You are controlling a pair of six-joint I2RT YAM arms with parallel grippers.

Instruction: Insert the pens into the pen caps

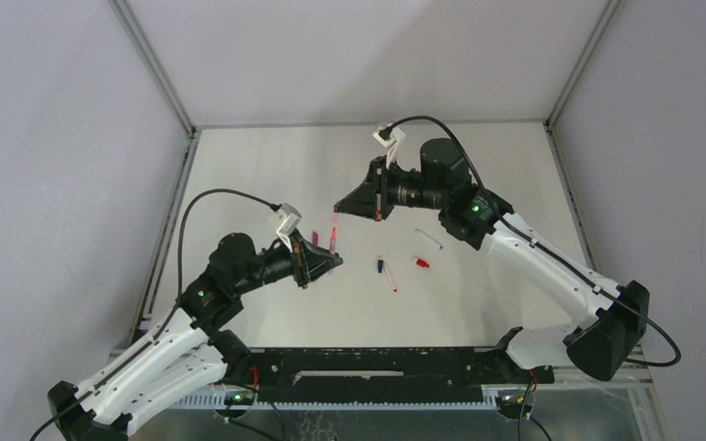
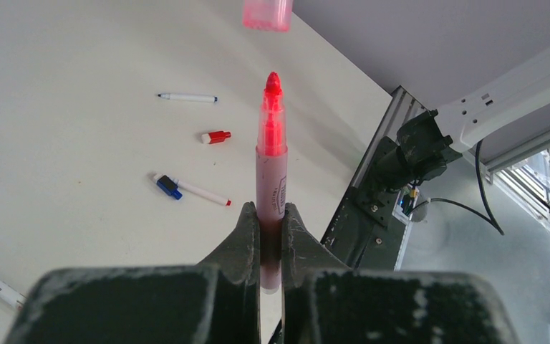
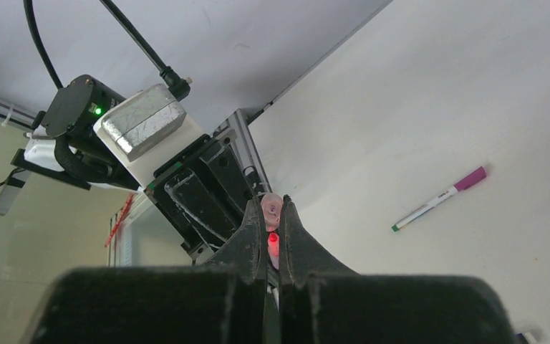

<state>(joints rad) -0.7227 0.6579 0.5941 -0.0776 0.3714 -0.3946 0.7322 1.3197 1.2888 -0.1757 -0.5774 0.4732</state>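
Pinkish-red is the pen (image 2: 271, 154) that the left hand (image 2: 271, 212) clamps by its lower barrel, lifted off the desk (image 1: 257, 175) with the bare tip pointing at the pink cap (image 2: 266, 14). The right hand (image 3: 273, 212) is closed tight on this cap. In the left wrist view the cap is just beyond the tip, with a small gap between them.

I judge the main risk to be bad alignment. If the mouth of the cap meets the tip off-centre, the tip may catch the rim and tilt the pen in its grip, or push the cap out from between the fingers.

Room is good. The red cap (image 2: 216, 137), the blue cap (image 2: 170, 188) and the purple-capped pen (image 3: 440, 199) lie well apart, and neither hand is near a desk edge.
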